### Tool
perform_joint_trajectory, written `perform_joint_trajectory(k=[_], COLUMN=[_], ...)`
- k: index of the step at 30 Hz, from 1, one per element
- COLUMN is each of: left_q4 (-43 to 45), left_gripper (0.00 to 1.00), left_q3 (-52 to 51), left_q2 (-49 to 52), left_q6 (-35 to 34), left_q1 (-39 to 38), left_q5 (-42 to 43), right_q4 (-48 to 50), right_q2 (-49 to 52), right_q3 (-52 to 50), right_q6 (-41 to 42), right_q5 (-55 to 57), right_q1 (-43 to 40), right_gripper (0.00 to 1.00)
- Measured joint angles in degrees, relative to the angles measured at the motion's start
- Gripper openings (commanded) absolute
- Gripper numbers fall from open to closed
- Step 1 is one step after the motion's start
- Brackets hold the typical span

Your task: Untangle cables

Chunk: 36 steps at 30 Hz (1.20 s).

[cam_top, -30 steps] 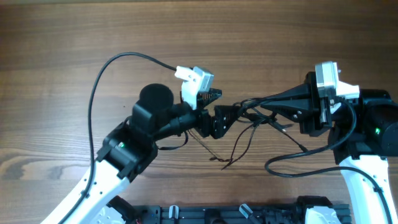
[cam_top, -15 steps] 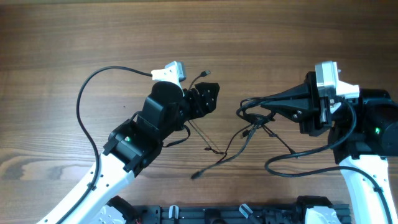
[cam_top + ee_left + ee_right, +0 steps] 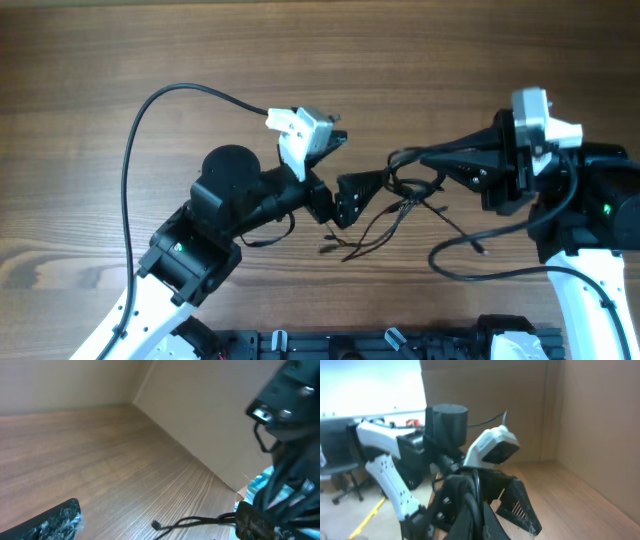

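The cables (image 3: pixel 405 195) are thin black cords bunched mid-table, with loose strands (image 3: pixel 365 238) trailing toward the front. My right gripper (image 3: pixel 397 166) is shut on the bunch from the right; in the right wrist view its fingers (image 3: pixel 477 525) pinch a black loop (image 3: pixel 476 491). My left gripper (image 3: pixel 352 175) stands open just left of the bunch, one ribbed finger (image 3: pixel 520 505) close beside the held loop. In the left wrist view a cord with a small plug end (image 3: pixel 156 524) runs across the wood between the spread fingers (image 3: pixel 55 520).
Thick black arm cables arc over the table at the left (image 3: pixel 140 140) and loop at the front right (image 3: pixel 465 262). A dark rail (image 3: pixel 380 345) runs along the front edge. A cardboard wall (image 3: pixel 210 425) stands behind the table.
The left gripper, swung away to the upper left half a second ago, has come back right to the bunch with jaws wider. The loose strands have shifted; the right gripper rose slightly.
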Motion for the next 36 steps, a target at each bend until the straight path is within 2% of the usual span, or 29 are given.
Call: perform_joint_trajectory(k=[7,12,15,19,30,36], left_q4=[3.2,3.2,3.4,3.8,11.5,17.4], left_gripper=[1.0,1.0,1.0,1.0,1.0,0.98], left_q3=[0.0,0.0,0.0,0.0,0.0,0.0], left_q2=[0.0,-0.4,-3.6,-5.8,-0.3,3.8], left_q6=[5.4,5.8,5.7,5.7,5.7,5.7], left_q1=[0.0,1.2,4.0,4.1,4.1,2.3], left_q5=[6.9,7.5,7.6,8.6,18.4,20.1], right_q4=[0.0,0.0,0.0,0.0,0.0,0.0], right_q2=[0.0,0.0,0.0,0.0,0.0,0.0], right_q3=[0.0,0.0,0.0,0.0,0.0,0.0], right_q6=[7.4,8.0,8.0,8.2,10.7,10.8], right_q5=[5.7,7.3,7.7,7.8,7.8,7.8], right_q1=[0.0,-0.5,-0.5,-0.5,-0.5,-0.5], right_gripper=[0.04,0.04,0.04,0.04,0.04,0.04])
